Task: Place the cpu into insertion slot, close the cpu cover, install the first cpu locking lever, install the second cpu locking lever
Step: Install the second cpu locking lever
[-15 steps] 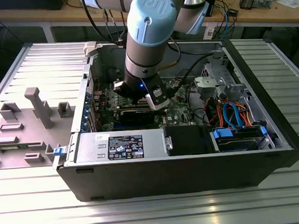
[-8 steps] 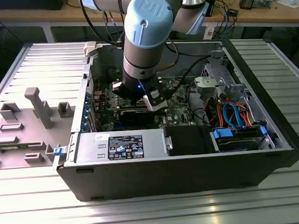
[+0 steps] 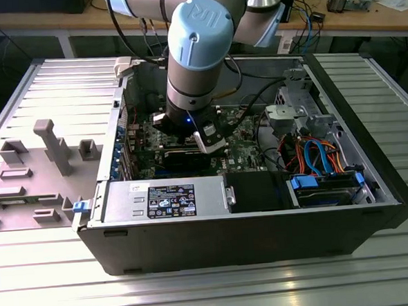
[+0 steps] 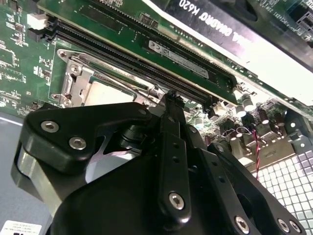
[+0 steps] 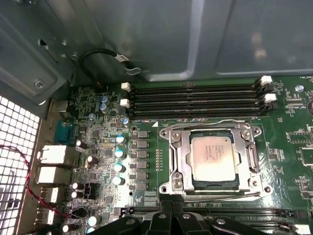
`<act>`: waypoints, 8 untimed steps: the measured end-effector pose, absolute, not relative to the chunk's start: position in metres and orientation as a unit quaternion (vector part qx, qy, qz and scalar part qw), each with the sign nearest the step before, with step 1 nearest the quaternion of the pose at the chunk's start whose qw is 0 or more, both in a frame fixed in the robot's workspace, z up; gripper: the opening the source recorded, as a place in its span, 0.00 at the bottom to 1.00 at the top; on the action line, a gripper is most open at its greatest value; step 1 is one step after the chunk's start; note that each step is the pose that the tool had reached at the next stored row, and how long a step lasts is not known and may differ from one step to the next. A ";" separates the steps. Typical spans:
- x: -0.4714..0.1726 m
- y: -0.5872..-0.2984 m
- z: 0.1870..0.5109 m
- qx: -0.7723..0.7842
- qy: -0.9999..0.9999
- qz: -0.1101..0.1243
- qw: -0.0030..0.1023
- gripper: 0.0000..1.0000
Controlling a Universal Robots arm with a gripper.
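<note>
Just beyond our claw [image 5: 168,220], whose fingers look pressed together and empty, we see the cpu [image 5: 213,157] already lying flat in the insertion slot [image 5: 182,162], and the cpu cover [image 5: 211,130] seems folded down around it. So placing looks done, and closing as well, as far as we can judge. Whether either locking lever is latched, we cannot tell. Farther off run the long memory slots [image 5: 195,98] and then the case wall [image 5: 234,39].
</note>
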State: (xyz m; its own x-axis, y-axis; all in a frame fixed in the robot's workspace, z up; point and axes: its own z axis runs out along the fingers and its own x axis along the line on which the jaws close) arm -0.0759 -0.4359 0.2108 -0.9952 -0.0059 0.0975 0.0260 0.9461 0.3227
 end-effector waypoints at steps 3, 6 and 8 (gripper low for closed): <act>-0.076 -0.436 0.208 -0.005 -0.985 -0.164 0.049 0.11; -0.077 -0.435 0.204 -0.005 -0.985 -0.167 0.049 0.11; -0.077 -0.435 0.203 -0.005 -0.984 -0.170 0.049 0.11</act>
State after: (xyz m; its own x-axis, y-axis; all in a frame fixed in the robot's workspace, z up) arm -0.0773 -0.4353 0.2033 -0.9952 -0.0067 0.0975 0.0264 0.9423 0.3337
